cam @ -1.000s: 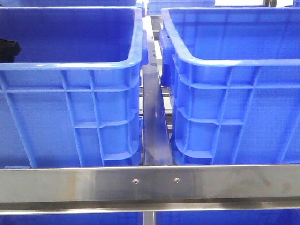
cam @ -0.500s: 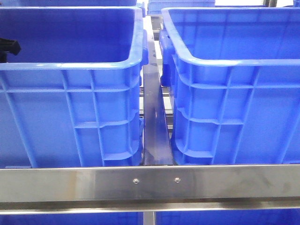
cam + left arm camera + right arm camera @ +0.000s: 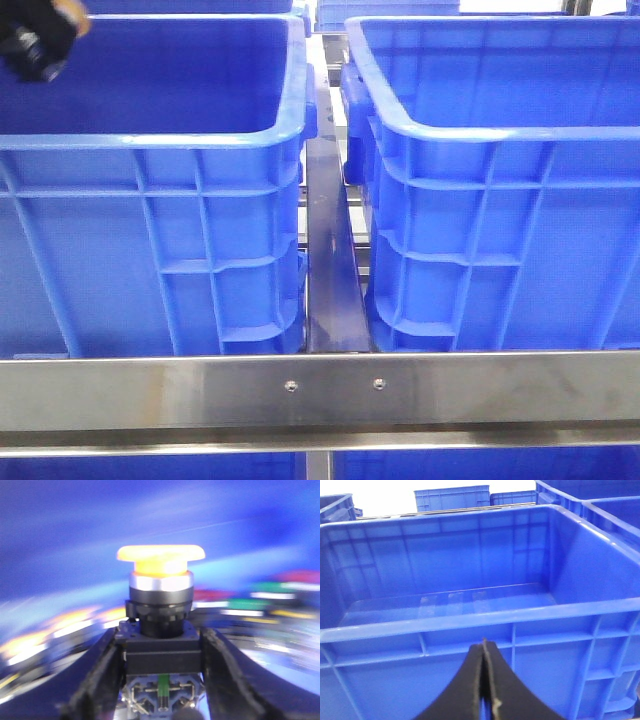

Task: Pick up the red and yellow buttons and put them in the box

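The yellow button (image 3: 161, 560) sits clamped between the fingers (image 3: 102, 680) of the left gripper (image 3: 161, 680). The fingers press on the black square body below the cap, which leaves the domed yellow-orange cap and its silver collar free and pointing away from the wrist. This hold suits a release straight down into a crate. In the front view the left gripper (image 3: 38, 40) hangs at the far left corner of the left crate (image 3: 150, 200), above its rim, with a trace of orange at its tip. The left wrist view is strongly smeared, which suggests fast motion; coloured streaks behind the button are probably other parts, too blurred to name. No red button can be identified.

The right gripper (image 3: 484, 680) is pressed shut on nothing, its pads meeting in one seam. It hovers near the front wall of the right crate (image 3: 470, 620), whose floor shows bare.

Compared with half a second ago, the left gripper has risen from low inside the left crate to above the rim, now with the button in it. The crates and the steel rail (image 3: 320, 390) are unchanged.
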Tool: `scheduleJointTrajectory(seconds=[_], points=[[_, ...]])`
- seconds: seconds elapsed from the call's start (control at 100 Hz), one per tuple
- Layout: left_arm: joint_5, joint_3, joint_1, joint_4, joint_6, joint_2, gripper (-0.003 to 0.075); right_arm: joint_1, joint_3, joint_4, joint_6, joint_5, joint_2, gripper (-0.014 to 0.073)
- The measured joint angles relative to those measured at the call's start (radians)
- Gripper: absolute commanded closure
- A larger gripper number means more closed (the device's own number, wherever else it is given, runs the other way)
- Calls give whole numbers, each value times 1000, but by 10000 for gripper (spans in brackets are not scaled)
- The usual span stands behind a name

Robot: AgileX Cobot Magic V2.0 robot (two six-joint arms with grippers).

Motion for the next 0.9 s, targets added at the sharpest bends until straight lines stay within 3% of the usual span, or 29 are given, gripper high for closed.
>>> scheduleJointTrajectory(seconds=[0.43, 0.7, 0.9], points=[[161, 0, -184, -340, 360, -21, 459, 0, 0, 0, 0, 0, 0, 655], [214, 0, -344, -372, 447, -24, 459, 0, 0, 0, 0, 0, 0, 655], [216, 0, -393, -372, 454, -24, 459, 0, 0, 0, 0, 0, 0, 655]])
